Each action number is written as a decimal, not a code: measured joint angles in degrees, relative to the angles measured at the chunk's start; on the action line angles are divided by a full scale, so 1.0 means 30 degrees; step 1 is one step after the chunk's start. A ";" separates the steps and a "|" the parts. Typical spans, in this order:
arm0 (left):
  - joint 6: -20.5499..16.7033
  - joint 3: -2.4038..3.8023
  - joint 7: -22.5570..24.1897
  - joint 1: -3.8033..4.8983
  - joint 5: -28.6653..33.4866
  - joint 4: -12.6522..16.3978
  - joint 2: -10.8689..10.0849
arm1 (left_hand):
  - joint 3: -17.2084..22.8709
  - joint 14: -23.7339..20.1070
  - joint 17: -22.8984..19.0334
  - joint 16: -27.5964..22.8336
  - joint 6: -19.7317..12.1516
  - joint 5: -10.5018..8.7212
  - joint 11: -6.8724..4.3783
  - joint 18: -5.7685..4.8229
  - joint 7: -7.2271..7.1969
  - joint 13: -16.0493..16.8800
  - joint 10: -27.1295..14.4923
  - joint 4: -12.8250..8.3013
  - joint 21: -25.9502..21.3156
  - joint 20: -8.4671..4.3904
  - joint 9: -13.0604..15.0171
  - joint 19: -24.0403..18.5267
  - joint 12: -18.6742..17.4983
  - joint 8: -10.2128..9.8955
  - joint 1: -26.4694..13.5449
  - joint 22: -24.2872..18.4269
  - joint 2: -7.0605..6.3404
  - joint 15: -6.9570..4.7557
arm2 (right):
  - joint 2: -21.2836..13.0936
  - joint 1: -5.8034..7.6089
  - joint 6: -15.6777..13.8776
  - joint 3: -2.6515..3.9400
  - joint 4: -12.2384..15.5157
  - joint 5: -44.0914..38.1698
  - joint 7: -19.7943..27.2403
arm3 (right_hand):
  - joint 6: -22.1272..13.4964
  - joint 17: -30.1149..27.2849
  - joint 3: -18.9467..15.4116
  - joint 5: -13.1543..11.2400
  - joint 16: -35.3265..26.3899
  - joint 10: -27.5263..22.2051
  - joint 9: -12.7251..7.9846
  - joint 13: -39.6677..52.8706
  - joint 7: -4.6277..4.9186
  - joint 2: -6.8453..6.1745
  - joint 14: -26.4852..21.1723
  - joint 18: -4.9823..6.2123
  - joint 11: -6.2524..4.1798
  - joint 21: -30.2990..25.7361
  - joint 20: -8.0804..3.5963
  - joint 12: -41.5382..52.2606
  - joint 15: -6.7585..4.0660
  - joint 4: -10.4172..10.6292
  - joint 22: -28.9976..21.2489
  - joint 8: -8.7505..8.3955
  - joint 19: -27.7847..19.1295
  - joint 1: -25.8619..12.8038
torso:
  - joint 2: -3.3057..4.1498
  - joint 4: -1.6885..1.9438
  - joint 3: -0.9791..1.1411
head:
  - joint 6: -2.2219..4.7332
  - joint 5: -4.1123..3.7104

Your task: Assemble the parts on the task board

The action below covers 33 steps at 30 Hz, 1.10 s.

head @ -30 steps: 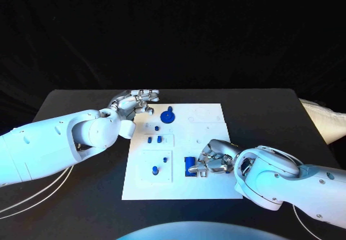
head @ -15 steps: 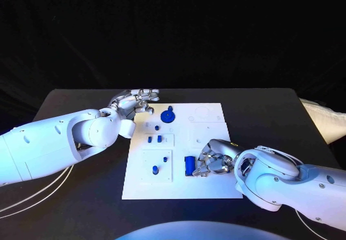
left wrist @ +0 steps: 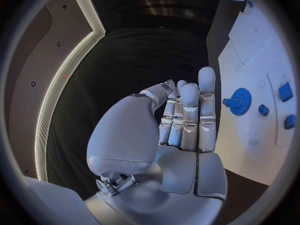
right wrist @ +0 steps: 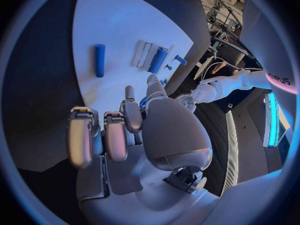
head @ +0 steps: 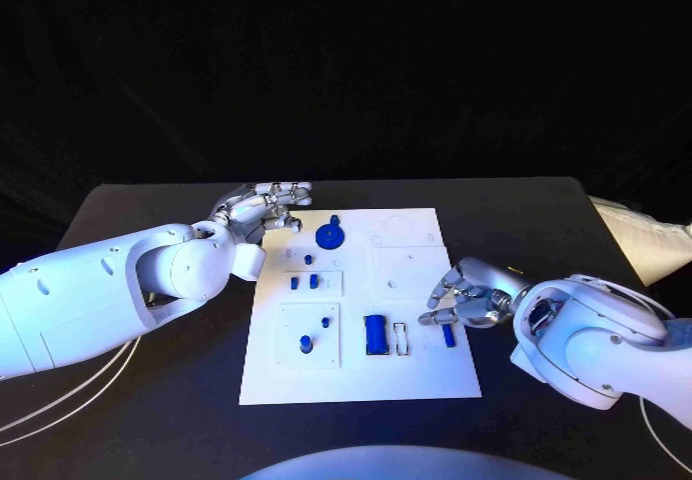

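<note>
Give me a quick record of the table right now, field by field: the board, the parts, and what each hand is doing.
board: white task board on black table
gear: blue, far end of board
long bar: blue, lying flat near the board's near right
small rod: blue, on board beside right hand
left hand: fingers together, holding nothing, beside board's far left corner
right hand: fingers apart, holding nothing, over board's right edge

White task board (head: 418, 375) flat mid-table; blue gear (head: 332, 237) far end, blue block (head: 375, 334) near end.
</note>
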 measured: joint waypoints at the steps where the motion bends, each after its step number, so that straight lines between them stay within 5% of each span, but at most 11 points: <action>1: 0.0000 0.0000 0.0000 0.0000 0.0000 0.0000 0.0001 | 0.0000 0.0000 0.0000 0.0000 0.0001 0.0000 0.0000 0.0000 0.0000 0.0000 0.0000 0.0000 0.0000 0.0000 -0.0001 0.0000 0.0000 0.0000 0.0000 0.0000 0.0000 0.0000 | -0.0342 0.0097 0.0047 0.0000 0.0007 0.0009 0.0008 | -0.0047 0.0000 0.0194 -0.0149 0.0000 -0.0065 -0.0098 0.0000 0.0047 0.0296 -0.0034 -0.0001 0.0060 0.0000 0.0000 -0.0092 0.0036 -0.0097 0.0000 -0.0128 0.0000 0.0405 | 0.0002 -0.0004 -0.0004 | 0.0007 -0.0038; 7: 0.0000 0.0000 -0.0002 0.0000 0.0000 0.0005 0.0000 | 0.0000 0.0000 0.0001 0.0000 0.0000 0.0000 0.0000 0.0001 0.0000 -0.0002 0.0000 0.0000 0.0000 0.0000 -0.0001 0.0000 0.0000 0.0000 0.0000 0.0001 0.0000 0.0000 | -0.1294 0.0265 0.0547 -0.0072 -0.0090 -0.0584 -0.0016 | -0.0037 -0.0002 0.0429 -0.0480 0.0000 -0.0069 -0.0413 0.0000 0.0057 0.0325 0.0001 -0.0001 0.0065 0.0000 0.0000 -0.0380 0.0145 -0.0204 -0.0002 -0.0368 0.0000 0.0538 | 0.0026 -0.0031 0.0005 | 0.0064 -0.0227; 12: 0.0000 0.0000 -0.0003 -0.0001 0.0000 0.0009 0.0010 | 0.0000 0.0000 0.0002 0.0000 0.0000 0.0000 0.0000 -0.0001 0.0000 -0.0003 0.0000 0.0000 0.0000 0.0000 0.0000 0.0000 0.0000 0.0000 0.0000 0.0001 0.0000 0.0000 | -0.1350 0.0193 0.1228 -0.0147 -0.0195 -0.1537 -0.0107 | 0.0903 -0.0004 0.0138 -0.0701 -0.0001 -0.0198 -0.0373 -0.1088 -0.0205 0.0580 0.0005 -0.0001 -0.0004 0.0000 0.0000 -0.1045 0.0140 0.0375 -0.0003 -0.0258 0.0000 0.0265 | 0.0035 -0.0044 0.0027 | 0.0084 -0.0280; 21: 0.0006 0.0000 -0.0008 -0.0001 0.0000 -0.0029 0.0046 | 0.0000 0.0000 0.0002 0.0000 0.0000 0.0000 0.0000 0.0000 0.0000 -0.0004 0.0000 0.0000 0.0000 0.0000 0.0000 0.0000 0.0000 0.0000 0.0000 0.0002 0.0000 0.0000 | -0.0685 -0.0302 0.2143 -0.0195 -0.0547 -0.2768 -0.0319 | 0.0930 -0.0006 -0.0141 -0.0266 -0.0001 -0.0217 -0.0296 -0.2549 -0.0232 -0.0128 0.0001 0.0000 -0.0035 -0.0001 0.0000 -0.1146 0.0133 0.0821 -0.0004 -0.0261 0.0000 -0.0741 | 0.0022 0.0024 0.0018 | 0.0093 -0.0313; 33: 0.0011 0.0000 -0.0014 -0.0002 0.0000 -0.0043 0.0033 | 0.0000 0.0000 0.0004 0.0000 0.0000 0.0000 0.0000 0.0000 0.0000 -0.0006 0.0000 0.0000 0.0000 0.0000 0.0000 0.0000 0.0000 0.0000 0.0000 0.0003 0.0000 0.0000 | -0.0113 -0.0621 0.2731 -0.0203 -0.0895 -0.3640 -0.0509 | 0.0929 -0.0008 -0.0195 -0.0177 -0.0002 -0.0225 -0.0248 -0.2600 -0.0232 -0.0153 0.0000 0.0000 -0.0042 0.0000 0.0000 -0.1267 0.0133 0.0874 0.0010 -0.0347 0.0000 -0.0754 | 0.0022 0.0005 0.0005 | 0.0042 -0.0212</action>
